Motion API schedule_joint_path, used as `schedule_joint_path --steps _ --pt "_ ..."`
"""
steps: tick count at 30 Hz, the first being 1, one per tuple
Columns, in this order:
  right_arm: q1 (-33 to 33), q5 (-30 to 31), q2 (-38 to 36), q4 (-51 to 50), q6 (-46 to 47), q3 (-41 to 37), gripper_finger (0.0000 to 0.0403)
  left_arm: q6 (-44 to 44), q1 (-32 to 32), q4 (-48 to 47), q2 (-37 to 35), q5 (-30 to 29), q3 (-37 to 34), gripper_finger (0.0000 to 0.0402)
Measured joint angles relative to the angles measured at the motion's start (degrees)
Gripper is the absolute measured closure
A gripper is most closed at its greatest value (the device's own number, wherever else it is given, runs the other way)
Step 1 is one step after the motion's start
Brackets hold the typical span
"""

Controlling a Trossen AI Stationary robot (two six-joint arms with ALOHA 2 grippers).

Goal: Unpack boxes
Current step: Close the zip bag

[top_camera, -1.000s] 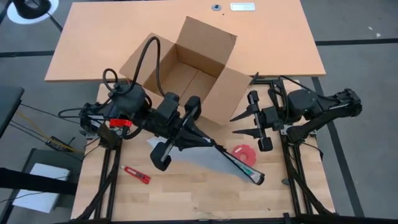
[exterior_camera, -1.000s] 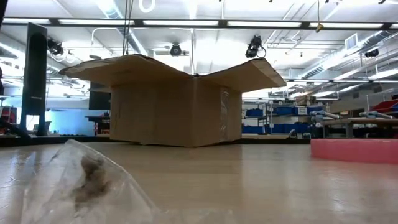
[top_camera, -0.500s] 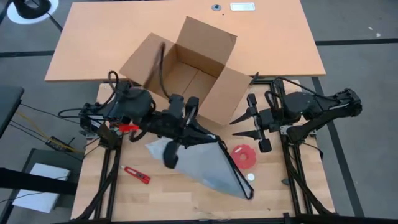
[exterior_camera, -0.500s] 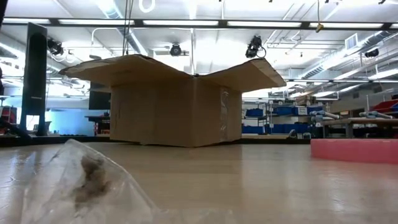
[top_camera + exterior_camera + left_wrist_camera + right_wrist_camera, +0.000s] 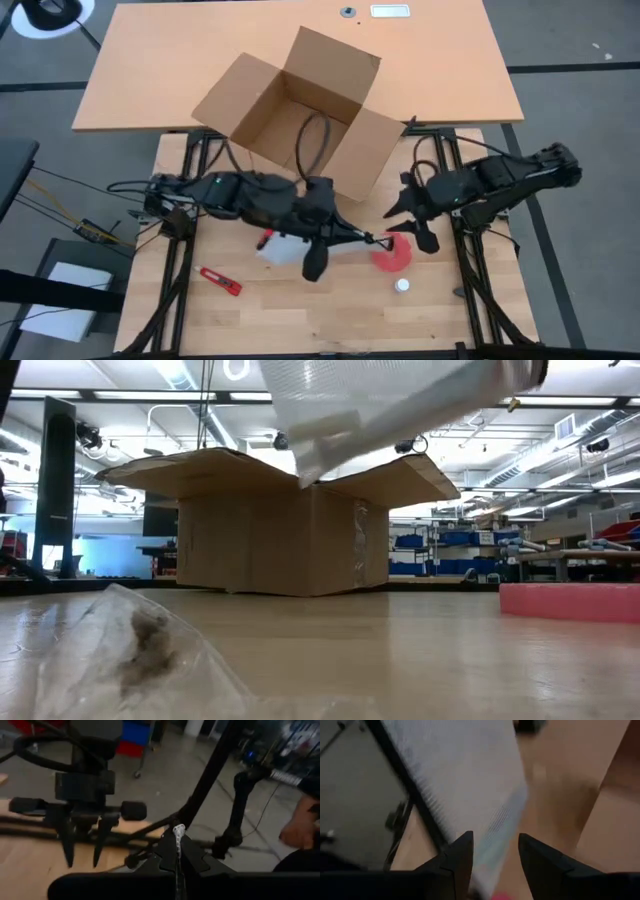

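The brown cardboard box (image 5: 290,110) stands open on the table's far half, its four flaps spread; the low view shows it too (image 5: 290,525). My left gripper (image 5: 348,233) reaches across in front of the box and is shut on a clear plastic bag (image 5: 283,247) with a black strip along one edge. The bag shows high up in the low view (image 5: 380,400). My right gripper (image 5: 405,213) is open, close beside the left one, over a red disc (image 5: 392,253). In the right wrist view the bag (image 5: 465,775) fills the space before the open fingers (image 5: 495,851). My left gripper pinches a thin edge of the clear bag (image 5: 178,832) between its two shut fingers; a sliver of plastic sticks out past the tips. The fingers point roughly level toward the table's right. The bag (image 5: 380,400) is lifted clear of the table and hangs slanting.
A red cutter (image 5: 220,282) and a small white cap (image 5: 402,286) lie on the near half. Crumpled clear plastic (image 5: 130,650) sits close to the low camera. A person's hand (image 5: 300,827) shows beyond the table in the left wrist view.
My left gripper has swung toward the table's right and come down, staying shut on the bag. The bag, which it already held, has been drawn along and lowered. My right gripper has tipped downward near the red disc.
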Motion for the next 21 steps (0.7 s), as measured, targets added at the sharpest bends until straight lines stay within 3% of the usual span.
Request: schedule_joint_path --steps 5,13,17,21 --pt "2.23 -3.94 0.0 -3.33 9.03 -5.68 0.0243 -0.02 -2.0 -0.55 0.97 -1.56 -0.67 0.0396" --pt "5.97 -3.66 0.02 -2.98 16.86 -12.61 0.0243 -1.2 -4.83 4.7 -0.73 -8.5 -13.69 0.0396" --pt "6.54 -3.26 0.0 -2.47 18.73 -13.72 0.0242 0.08 -5.04 19.86 -6.06 -8.83 -26.41 0.0396" --pt "7.02 -3.24 0.0 -1.92 20.51 -13.75 0.0231 0.13 -5.35 45.3 -13.82 -9.22 -47.42 0.0396"
